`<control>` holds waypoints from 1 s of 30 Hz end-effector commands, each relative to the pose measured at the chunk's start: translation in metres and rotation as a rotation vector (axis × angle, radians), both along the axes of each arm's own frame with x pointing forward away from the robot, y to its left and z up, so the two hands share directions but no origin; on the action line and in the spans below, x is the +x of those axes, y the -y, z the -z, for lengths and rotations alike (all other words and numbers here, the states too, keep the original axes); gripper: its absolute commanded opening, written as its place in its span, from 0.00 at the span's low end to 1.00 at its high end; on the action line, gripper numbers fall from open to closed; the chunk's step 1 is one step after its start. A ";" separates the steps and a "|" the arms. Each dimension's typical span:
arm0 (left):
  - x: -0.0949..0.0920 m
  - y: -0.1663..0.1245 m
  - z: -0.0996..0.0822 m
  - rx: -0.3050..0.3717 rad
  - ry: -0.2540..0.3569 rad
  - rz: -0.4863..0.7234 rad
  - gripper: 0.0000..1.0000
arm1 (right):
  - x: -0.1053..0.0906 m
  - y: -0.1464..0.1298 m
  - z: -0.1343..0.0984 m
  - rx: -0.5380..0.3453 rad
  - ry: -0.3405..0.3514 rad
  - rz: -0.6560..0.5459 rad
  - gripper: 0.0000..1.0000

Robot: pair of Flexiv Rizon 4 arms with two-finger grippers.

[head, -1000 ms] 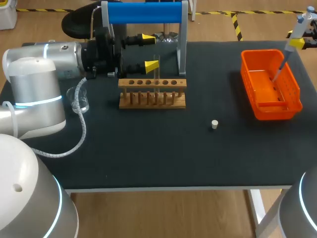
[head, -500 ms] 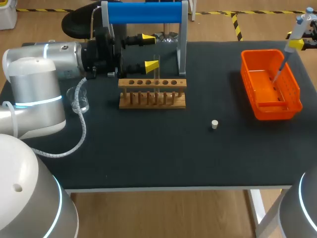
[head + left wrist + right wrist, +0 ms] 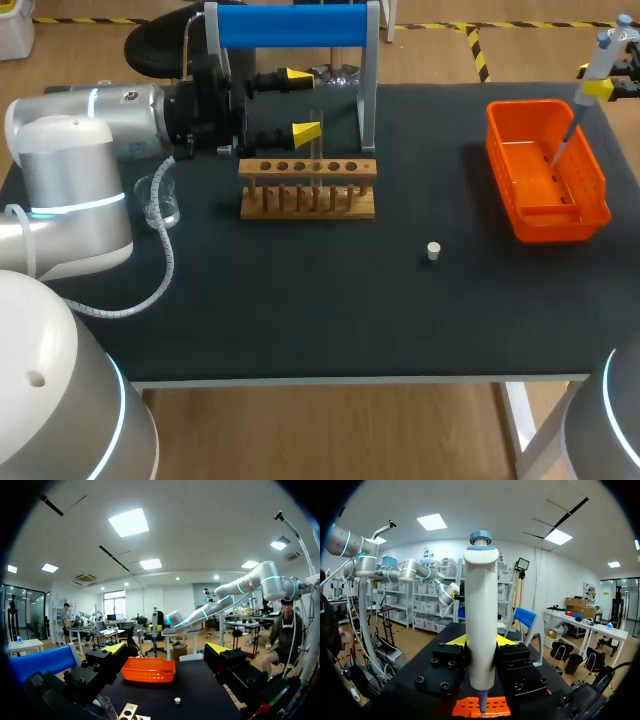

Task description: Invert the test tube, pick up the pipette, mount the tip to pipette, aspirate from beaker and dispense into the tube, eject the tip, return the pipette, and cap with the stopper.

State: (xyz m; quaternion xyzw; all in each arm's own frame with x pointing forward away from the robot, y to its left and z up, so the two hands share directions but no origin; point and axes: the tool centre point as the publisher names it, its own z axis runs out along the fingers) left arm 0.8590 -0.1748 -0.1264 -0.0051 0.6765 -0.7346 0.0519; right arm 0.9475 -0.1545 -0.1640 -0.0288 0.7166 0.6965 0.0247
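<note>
I'm watching the table (image 3: pixel 300 320) from above and behind; both wrist cameras are looking level across it, all three sharing the orange basket (image 3: pixel 560 224).

The left arm (image 3: pixel 70 180) is seen coming in from 9 o'clock, stretched out flat and aimed toward 3. The left tool (image 3: pixel 300 103) is parked around 11 o'clock, turned on its side, with the yellow fingertips (image 3: pixel 305 131) spread wide apart. The right tool (image 3: pixel 600 88) is found way up at 2 o'clock. It's clamped from both sides on the pipette (image 3: pixel 597 60), which is gripped mid-body between the pads.
</note>
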 end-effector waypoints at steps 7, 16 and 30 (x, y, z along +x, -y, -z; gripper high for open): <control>0.001 0.000 0.001 -0.002 0.002 0.002 1.00 | -0.001 0.000 -0.001 -0.004 0.000 0.001 0.00; 0.001 0.000 0.001 -0.002 0.002 0.002 1.00 | -0.001 0.000 -0.001 -0.004 0.000 0.001 0.00; 0.021 0.067 -0.024 0.056 0.025 -0.021 1.00 | -0.001 0.000 -0.001 -0.004 0.000 0.001 0.00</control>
